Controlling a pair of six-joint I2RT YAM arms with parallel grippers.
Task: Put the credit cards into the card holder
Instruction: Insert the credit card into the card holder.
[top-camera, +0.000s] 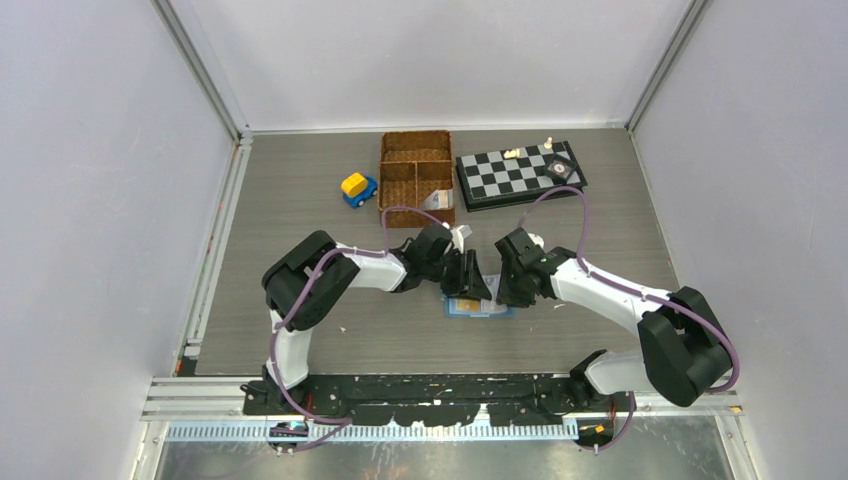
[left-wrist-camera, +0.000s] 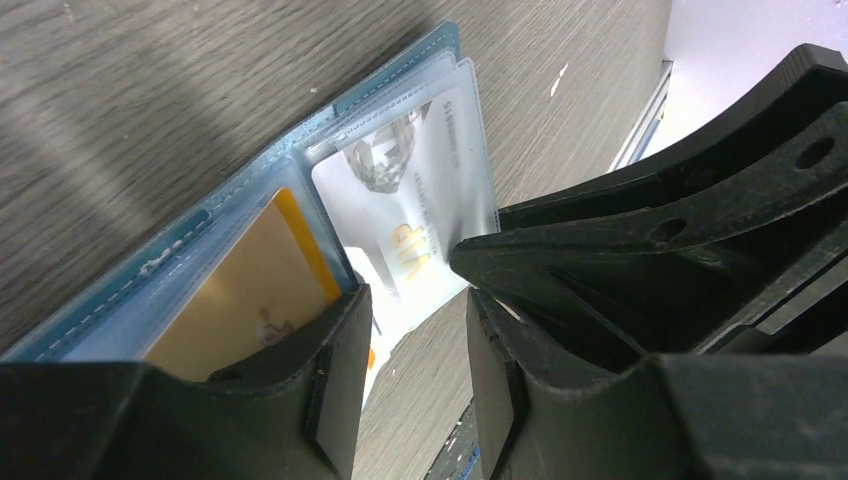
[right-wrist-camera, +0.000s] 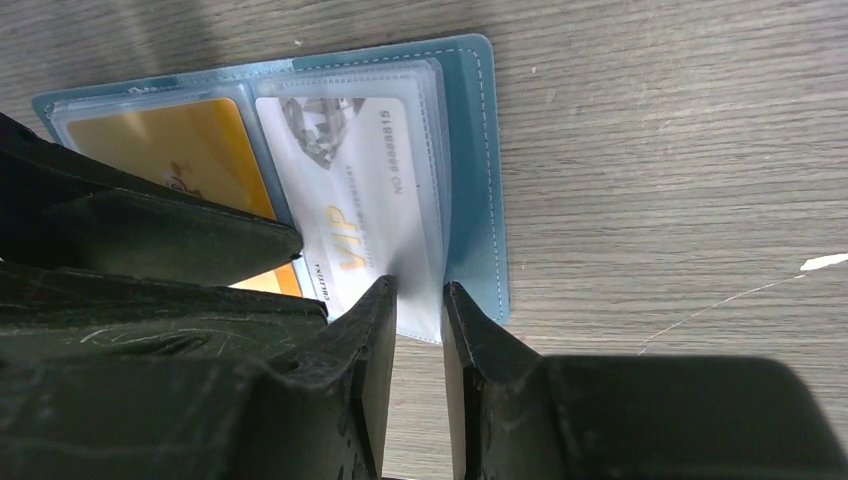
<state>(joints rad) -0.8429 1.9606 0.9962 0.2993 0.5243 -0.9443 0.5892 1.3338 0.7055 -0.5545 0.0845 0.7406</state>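
Observation:
The teal card holder (top-camera: 478, 306) lies open on the table between my two grippers. It also shows in the left wrist view (left-wrist-camera: 400, 75) and the right wrist view (right-wrist-camera: 480, 150). An orange-gold card (right-wrist-camera: 170, 145) sits in its left clear pocket and a white VIP card (right-wrist-camera: 350, 190) in its right one; both also show in the left wrist view (left-wrist-camera: 240, 290) (left-wrist-camera: 410, 190). My left gripper (left-wrist-camera: 415, 295) is open, empty, low over the holder's near edge. My right gripper (right-wrist-camera: 420, 285) is narrowly open, its tips at the lower edge of the white card's sleeve.
A brown wicker divided basket (top-camera: 416, 178) stands behind the holder, with something pale in its near right compartment. A chessboard (top-camera: 520, 175) with a few pieces lies to its right, and a yellow-and-blue toy car (top-camera: 357, 188) to its left. A small white scrap (right-wrist-camera: 825, 262) lies right of the holder.

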